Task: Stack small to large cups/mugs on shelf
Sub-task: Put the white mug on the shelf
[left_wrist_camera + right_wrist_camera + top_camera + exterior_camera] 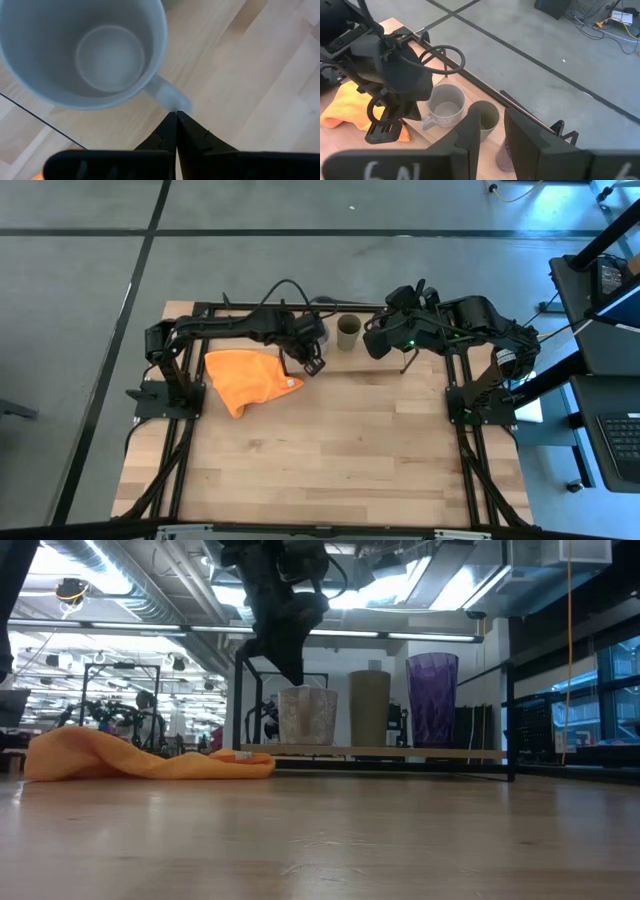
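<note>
Upper centre, the left hand, fingers pinched together and empty, hovered at the grey mug handle; next, it needed opening to grasp.

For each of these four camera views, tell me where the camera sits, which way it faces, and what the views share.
High view: overhead, facing straight down; both arms, orange cloth, olive-green cup.
Low view: table height, facing level across at the shelf; one arm hangs above the grey mug.
Left wrist view: looks past the shut left gripper into the mug.
Right wrist view: looks past the open right gripper at the cups.
Shared: the grey mug appears in the low view and both wrist views.
</note>
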`<action>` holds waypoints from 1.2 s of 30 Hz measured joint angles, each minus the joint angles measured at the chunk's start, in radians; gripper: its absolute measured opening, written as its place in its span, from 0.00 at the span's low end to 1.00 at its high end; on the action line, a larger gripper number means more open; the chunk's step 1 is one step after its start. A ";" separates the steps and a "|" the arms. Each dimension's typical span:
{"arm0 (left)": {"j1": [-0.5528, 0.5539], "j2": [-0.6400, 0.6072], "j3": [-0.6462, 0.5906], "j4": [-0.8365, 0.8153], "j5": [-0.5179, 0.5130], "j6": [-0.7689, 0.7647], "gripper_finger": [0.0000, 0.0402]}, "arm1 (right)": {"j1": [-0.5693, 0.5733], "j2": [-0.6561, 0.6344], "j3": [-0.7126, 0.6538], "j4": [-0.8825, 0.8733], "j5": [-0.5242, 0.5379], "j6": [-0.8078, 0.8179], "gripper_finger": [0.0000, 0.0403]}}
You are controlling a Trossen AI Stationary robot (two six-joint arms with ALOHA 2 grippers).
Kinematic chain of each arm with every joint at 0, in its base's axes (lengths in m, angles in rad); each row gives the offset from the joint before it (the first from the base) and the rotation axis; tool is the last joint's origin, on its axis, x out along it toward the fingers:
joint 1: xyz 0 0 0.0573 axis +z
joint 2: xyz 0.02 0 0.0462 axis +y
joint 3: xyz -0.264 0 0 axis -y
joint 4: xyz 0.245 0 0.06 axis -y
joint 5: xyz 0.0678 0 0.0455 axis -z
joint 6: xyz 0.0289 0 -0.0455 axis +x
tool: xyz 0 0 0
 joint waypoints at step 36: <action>0.001 -0.003 -0.076 0.055 -0.001 0.020 0.00 | -0.004 0.000 0.000 0.000 0.009 0.000 0.22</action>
